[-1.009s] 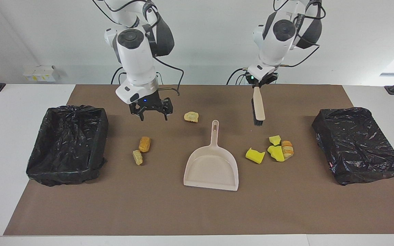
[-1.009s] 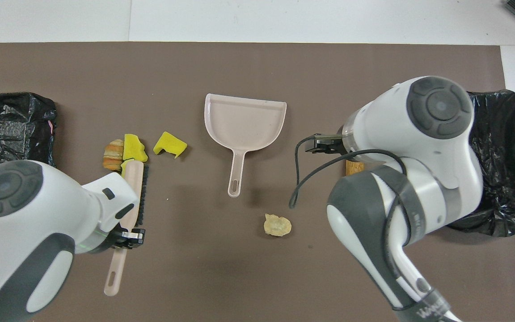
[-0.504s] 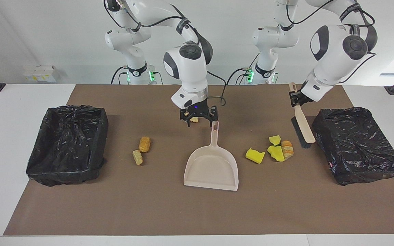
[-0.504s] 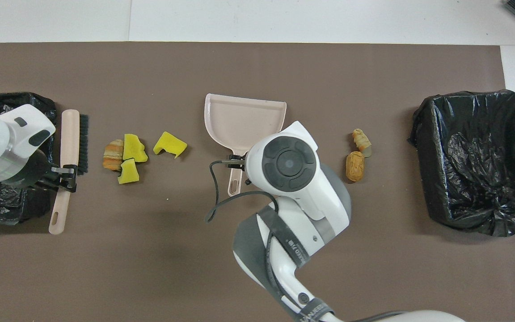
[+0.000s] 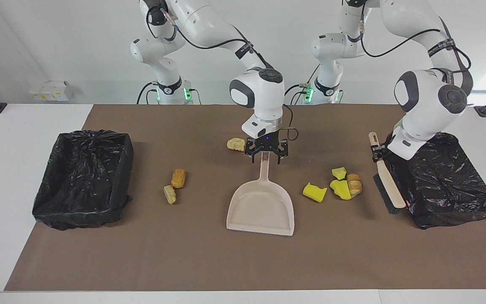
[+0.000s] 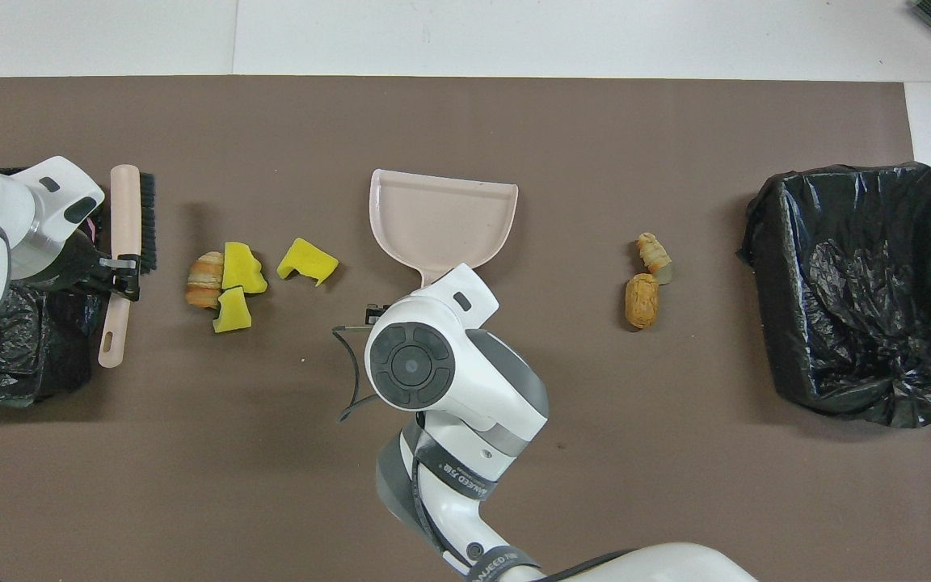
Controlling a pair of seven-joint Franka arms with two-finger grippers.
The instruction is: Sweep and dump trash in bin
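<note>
Facing view: right gripper (image 5: pixel 265 157) wide open astride dustpan (image 5: pixel 261 202) handle, nothing gripped; left gripper (image 5: pixel 378 150) clamped on brush (image 5: pixel 388 185), beside bin (image 5: pixel 441 179) at left arm's end; trash (image 5: pixel 342 185) in cluster between dustpan and brush; more scraps (image 5: pixel 174 185) toward second bin (image 5: pixel 83 179); one lump (image 5: pixel 236 144) beside right gripper.
</note>
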